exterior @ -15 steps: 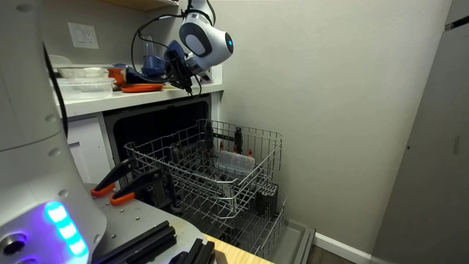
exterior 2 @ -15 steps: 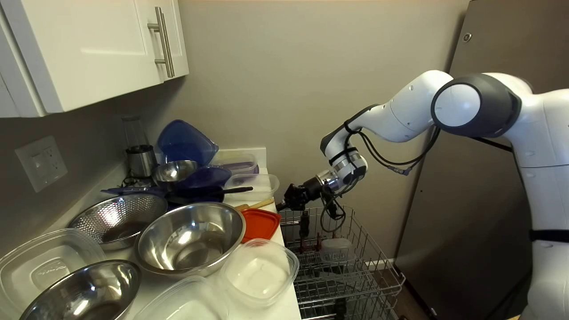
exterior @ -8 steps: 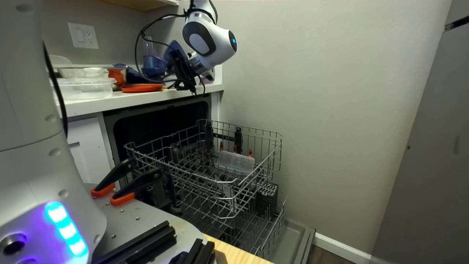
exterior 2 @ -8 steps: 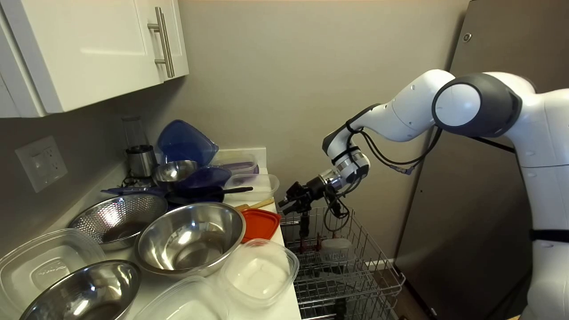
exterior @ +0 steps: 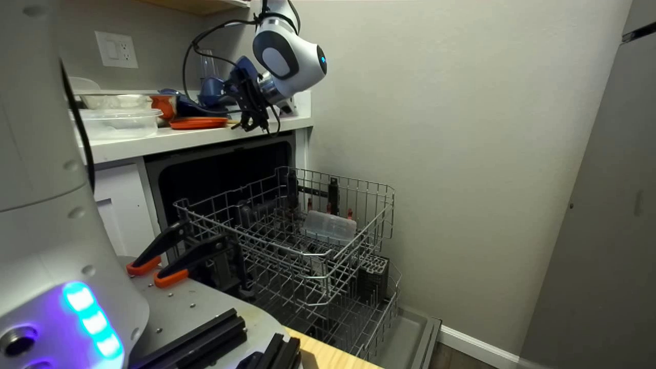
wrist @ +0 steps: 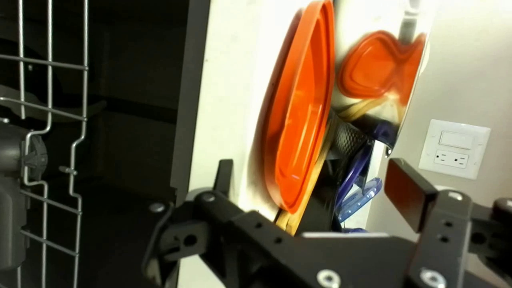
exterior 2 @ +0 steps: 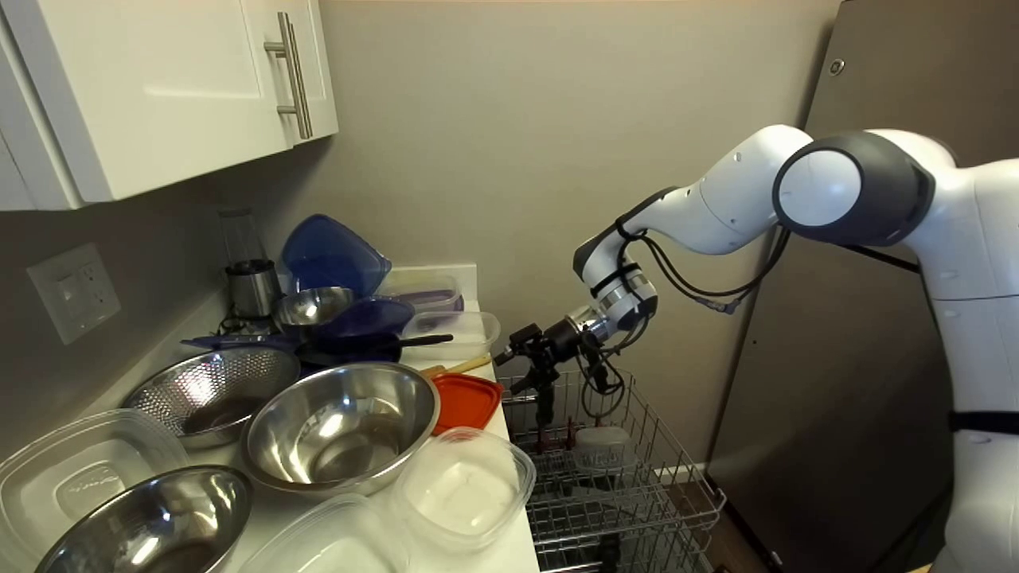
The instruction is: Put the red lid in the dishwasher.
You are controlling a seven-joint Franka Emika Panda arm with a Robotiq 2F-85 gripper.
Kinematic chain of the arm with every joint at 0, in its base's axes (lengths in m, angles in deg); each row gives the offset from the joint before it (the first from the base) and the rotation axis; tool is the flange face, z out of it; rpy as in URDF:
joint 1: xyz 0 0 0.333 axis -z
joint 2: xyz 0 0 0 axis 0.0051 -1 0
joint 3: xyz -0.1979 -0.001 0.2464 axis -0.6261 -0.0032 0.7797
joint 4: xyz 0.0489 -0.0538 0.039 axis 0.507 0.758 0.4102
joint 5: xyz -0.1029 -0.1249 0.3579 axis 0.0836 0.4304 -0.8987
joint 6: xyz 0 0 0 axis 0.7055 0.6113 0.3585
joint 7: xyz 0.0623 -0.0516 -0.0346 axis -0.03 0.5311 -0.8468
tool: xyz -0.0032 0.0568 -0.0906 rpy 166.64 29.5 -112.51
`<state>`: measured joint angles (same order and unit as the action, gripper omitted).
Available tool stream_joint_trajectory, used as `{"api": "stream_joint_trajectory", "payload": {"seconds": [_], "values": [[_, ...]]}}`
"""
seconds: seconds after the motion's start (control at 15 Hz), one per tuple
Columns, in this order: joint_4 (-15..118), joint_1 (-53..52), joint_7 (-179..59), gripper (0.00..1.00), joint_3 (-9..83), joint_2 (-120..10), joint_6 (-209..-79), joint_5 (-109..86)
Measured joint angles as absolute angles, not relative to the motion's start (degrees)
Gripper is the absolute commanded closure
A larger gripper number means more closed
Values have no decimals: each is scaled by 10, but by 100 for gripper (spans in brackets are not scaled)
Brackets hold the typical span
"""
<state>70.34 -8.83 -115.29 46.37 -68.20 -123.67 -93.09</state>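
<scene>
1. Dishwasher (exterior: 220,169): open, upper rack (exterior: 313,254) out, a clear box (exterior: 328,227) lying in it.
2. Desk (exterior: 205,136): white, above the dishwasher.
3. Steel bowl (exterior 2: 342,426): crowds the red lid (exterior 2: 466,400) on the side away from the rack.
4. Clear tub (exterior 2: 466,489): also near the lid.
5. Claw (exterior 2: 509,374): spread, near the lid but apart.
6. Red lid: on the desk, near its edge.
7. Wooden handle (exterior 2: 470,364): just beside the lid.

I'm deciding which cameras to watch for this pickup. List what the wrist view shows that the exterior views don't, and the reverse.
Only the wrist view shows screw heads on the fingers.
Only the exterior views, both of them, show the white arm, the tall grey panel and the clear container in the dishwasher rack.
All share the red lid on the countertop, the wall outlet, the fingers and at least part of the dishwasher rack.
</scene>
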Motion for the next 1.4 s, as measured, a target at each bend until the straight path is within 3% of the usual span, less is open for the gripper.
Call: {"api": "stream_joint_trajectory", "payload": {"seconds": [0.07, 0.2, 0.87, 1.4], "values": [[703, -89, -1153, 25, 465, -683, -1232, -929], [703, -90, -1153, 30, 469, -684, -1225, -928], [703, -90, -1153, 97, 475, -686, -1216, -927], [703, -90, -1153, 100, 475, -686, -1216, -926]]}}
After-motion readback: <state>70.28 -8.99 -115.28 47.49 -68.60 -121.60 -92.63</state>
